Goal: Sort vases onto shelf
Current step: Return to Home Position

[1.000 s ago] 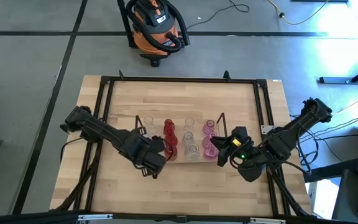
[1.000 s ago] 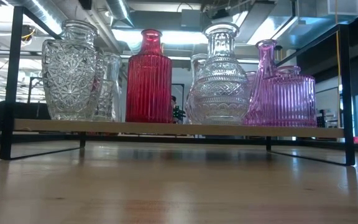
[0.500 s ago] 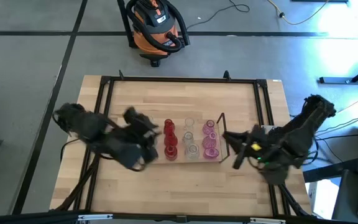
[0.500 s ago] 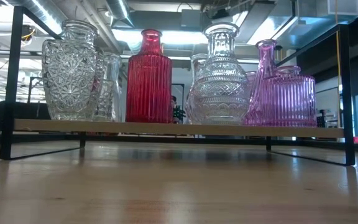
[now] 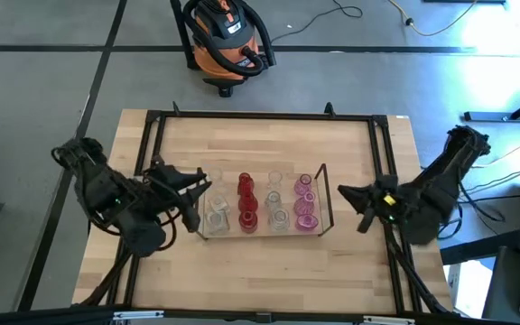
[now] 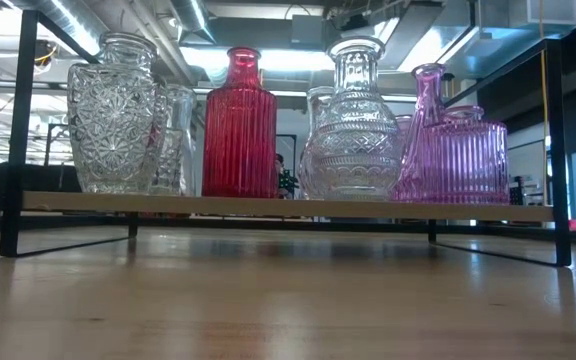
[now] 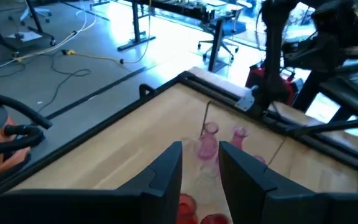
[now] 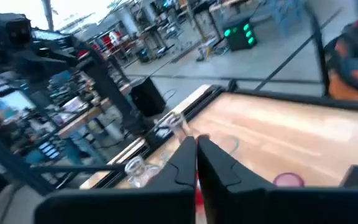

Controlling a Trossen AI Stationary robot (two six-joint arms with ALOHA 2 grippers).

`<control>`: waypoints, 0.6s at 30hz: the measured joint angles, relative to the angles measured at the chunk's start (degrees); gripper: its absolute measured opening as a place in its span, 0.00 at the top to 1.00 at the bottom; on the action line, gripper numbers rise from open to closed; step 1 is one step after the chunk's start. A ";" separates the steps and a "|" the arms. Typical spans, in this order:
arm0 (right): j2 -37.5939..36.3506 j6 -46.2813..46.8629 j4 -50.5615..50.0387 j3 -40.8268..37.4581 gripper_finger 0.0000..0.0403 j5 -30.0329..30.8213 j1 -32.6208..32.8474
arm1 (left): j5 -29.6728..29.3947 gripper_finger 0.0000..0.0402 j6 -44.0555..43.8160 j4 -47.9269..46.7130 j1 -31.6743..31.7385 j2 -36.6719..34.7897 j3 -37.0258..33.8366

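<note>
— Where is the shelf?
— The shelf [image 6: 268, 205] stands about mid-desk [image 6: 268, 300], its long side parallel to the near edge. All the vases [image 5: 278, 206] in view stand upright on its board, in four rows running front to back.

— In what order?
— From the end toward the desk's left edge: clear vases [image 6: 113, 115], red vases [image 6: 238, 125], more clear ones, then pink vases [image 6: 458, 150] at the end toward the right edge. Within a row they stand close together. Whether they touch, I cannot tell.

— And the left gripper?
— The left gripper [image 7: 201, 146] hangs over the shelf's left end, apart from the vases and pointing across the rows toward the right edge. Its fingers [image 7: 166, 171] are parted by a moderate gap, with nothing between them.

— The right one?
— The right gripper [image 8: 196, 142] hangs over the desk between the shelf's right end and the right edge, pointing at the shelf. Its fingers are closed almost tip to tip, with only a sliver between them, and they hold nothing.

— Anything off the desk?
— An orange vacuum [image 5: 228, 36] sits on the floor beyond the far edge.
</note>
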 joint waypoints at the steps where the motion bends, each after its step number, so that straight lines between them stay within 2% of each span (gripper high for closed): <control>1: -1.13 -3.92 4.77 -1.95 0.99 -2.15 -1.69 | -0.11 0.76 -0.17 1.24 0.02 -1.45 -3.03; 3: -3.56 -14.94 17.60 -5.55 0.99 -9.29 -6.76 | -0.28 0.76 -0.04 4.81 0.65 -5.17 -8.69; 6: -5.94 -36.26 41.37 -10.17 0.99 -28.39 -18.14 | -1.29 0.76 2.43 10.92 2.53 -12.59 -17.29; 7: -6.35 -40.80 47.12 -11.08 1.00 -34.97 -22.71 | -1.33 0.76 4.26 13.65 3.17 -15.28 -20.28; 10: -7.63 -43.42 49.83 -11.46 1.00 -48.59 -35.60 | -0.24 0.76 12.29 24.24 5.41 -23.82 -29.12; 13: -10.25 -43.29 45.47 -11.61 1.00 -54.67 -45.10 | 1.30 0.76 23.53 39.00 7.80 -33.33 -38.43; 16: -13.43 -45.30 44.80 -11.59 1.00 -56.17 -50.78 | 3.76 0.76 37.61 58.30 9.88 -42.55 -49.33; 18: -15.50 -46.74 45.82 -12.16 1.00 -56.06 -53.35 | 8.30 0.76 45.66 71.81 11.80 -48.26 -57.26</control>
